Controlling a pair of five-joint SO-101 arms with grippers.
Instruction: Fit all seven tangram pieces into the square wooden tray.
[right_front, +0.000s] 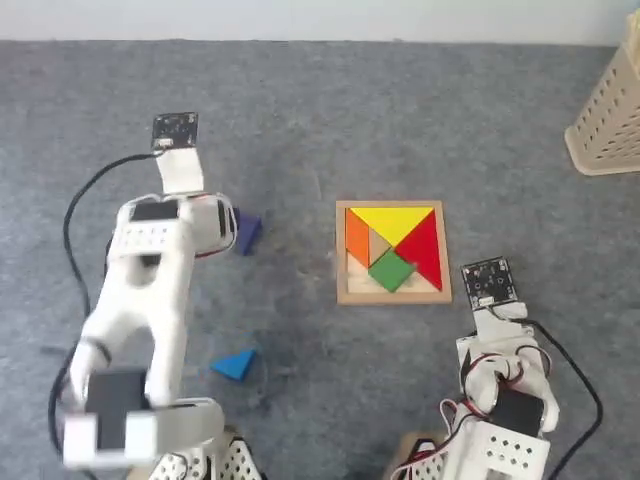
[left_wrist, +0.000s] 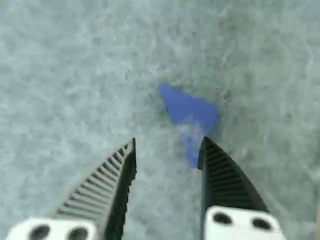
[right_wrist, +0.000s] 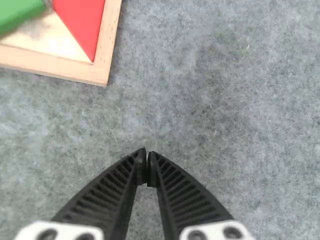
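Left claw (left_wrist: 168, 141) spread; dark blue triangle (left_wrist: 190, 110) just ahead, off-centre by one finger: closing may nudge it aside, miss. Right claw (right_wrist: 146, 152) pinched together, empty.

A pale wooden tray (right_front: 392, 297) holds a yellow triangle (right_front: 392, 220), red triangle (right_front: 426, 250), orange piece (right_front: 356, 238) and green square (right_front: 391, 270). A dark blue piece (right_front: 248, 231) and a bright blue triangle (right_front: 236, 364) lie on the speckled grey surface (right_front: 300, 120).
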